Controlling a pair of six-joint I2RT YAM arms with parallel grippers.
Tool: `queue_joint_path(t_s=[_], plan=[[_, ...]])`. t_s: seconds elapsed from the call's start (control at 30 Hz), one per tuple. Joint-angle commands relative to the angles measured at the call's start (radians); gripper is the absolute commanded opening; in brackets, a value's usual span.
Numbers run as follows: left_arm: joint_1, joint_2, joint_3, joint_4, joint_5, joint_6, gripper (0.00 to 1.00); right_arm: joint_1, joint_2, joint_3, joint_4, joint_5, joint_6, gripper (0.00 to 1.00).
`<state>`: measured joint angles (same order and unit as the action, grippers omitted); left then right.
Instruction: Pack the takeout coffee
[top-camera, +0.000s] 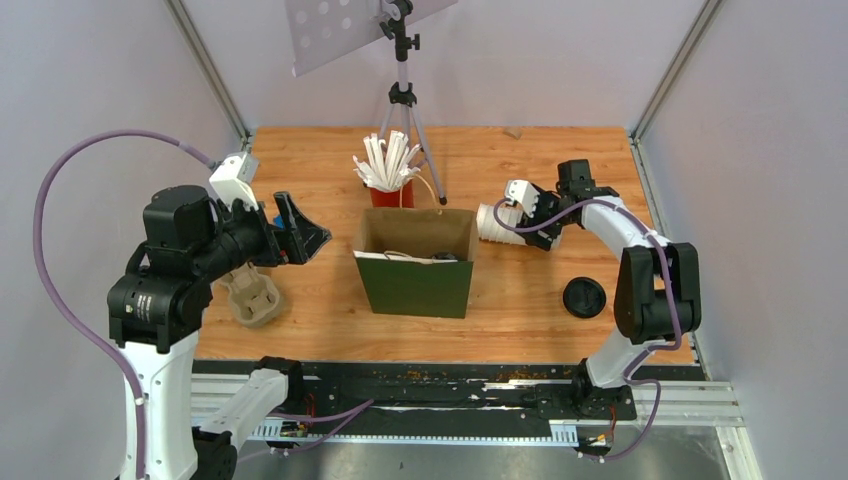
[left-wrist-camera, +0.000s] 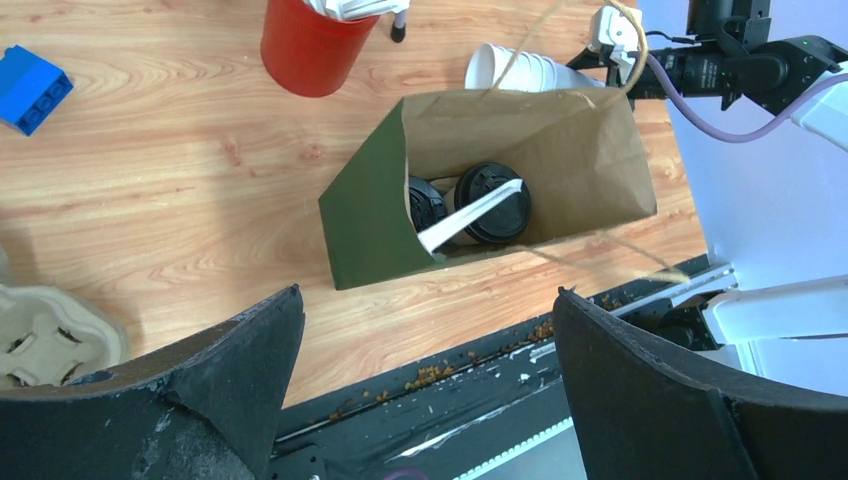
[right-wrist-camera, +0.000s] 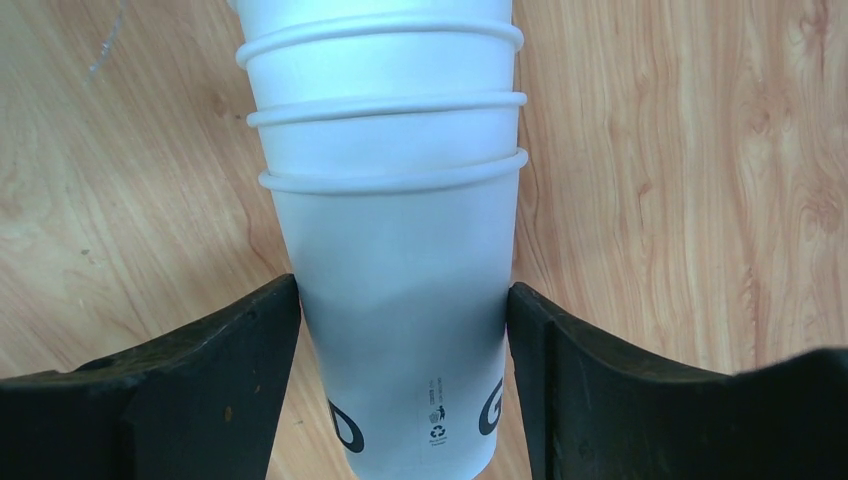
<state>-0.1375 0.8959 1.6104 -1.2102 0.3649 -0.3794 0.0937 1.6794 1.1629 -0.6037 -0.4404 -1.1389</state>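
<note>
- As the right gripper (right-wrist-camera: 404, 300) clamps its two black fingers (right-wrist-camera: 200, 390) on either side of the outermost cup (right-wrist-camera: 400, 390), that white paper cup sits nested on the end of a stack of cups (right-wrist-camera: 385, 130) lying on its side on the wooden table (top-camera: 540, 330).
- The stack's open mouth faces the paper bag (top-camera: 415, 285), just beside the bag's right edge.
- A round black lid (top-camera: 585, 297) lies flat on the table, apart from the cups, near the right arm's base.
- The left gripper (left-wrist-camera: 428, 300) hangs above the table's left side with its jaws spread wide and nothing between them.
- The green bag stands open at mid-table; inside it are two lidded cups (left-wrist-camera: 495, 200) side by side (both with black lids), with a white straw (left-wrist-camera: 470, 220) lying across them.
- A red cup (top-camera: 390, 195) of white straws stands just behind the bag.
- A cardboard carrier (top-camera: 252, 297) rests at the table's left, under the left arm.
</note>
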Motion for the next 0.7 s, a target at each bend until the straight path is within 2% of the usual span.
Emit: queue_joint_path(t_s=[0.0,0.17,0.3,0.43,0.5,0.6,0.67], plan=[[-0.002,-0.028,-0.026,0.049,0.022,-0.024,1.00,0.011,-0.035,0.026,0.042,-0.092,-0.001,0.75],[-0.002,-0.032,-0.021,0.043,0.008,-0.020,1.00,0.011,-0.037,0.067,0.023,-0.043,0.040,0.87],[-0.003,-0.033,-0.024,0.045,0.004,-0.016,1.00,0.011,-0.046,0.135,0.013,-0.043,0.177,0.90],[-0.002,-0.032,-0.026,0.058,0.001,-0.013,1.00,0.023,0.007,0.266,0.014,-0.007,0.560,0.89],[-0.002,-0.032,-0.026,0.062,-0.003,-0.008,1.00,0.054,0.056,0.358,-0.020,0.106,0.800,0.86],[-0.002,-0.033,-0.026,0.064,-0.008,0.003,1.00,0.125,0.148,0.521,-0.167,0.299,1.055,0.81],[-0.002,-0.032,-0.023,0.063,-0.008,0.014,1.00,0.166,0.215,0.631,-0.283,0.338,1.204,0.77]])
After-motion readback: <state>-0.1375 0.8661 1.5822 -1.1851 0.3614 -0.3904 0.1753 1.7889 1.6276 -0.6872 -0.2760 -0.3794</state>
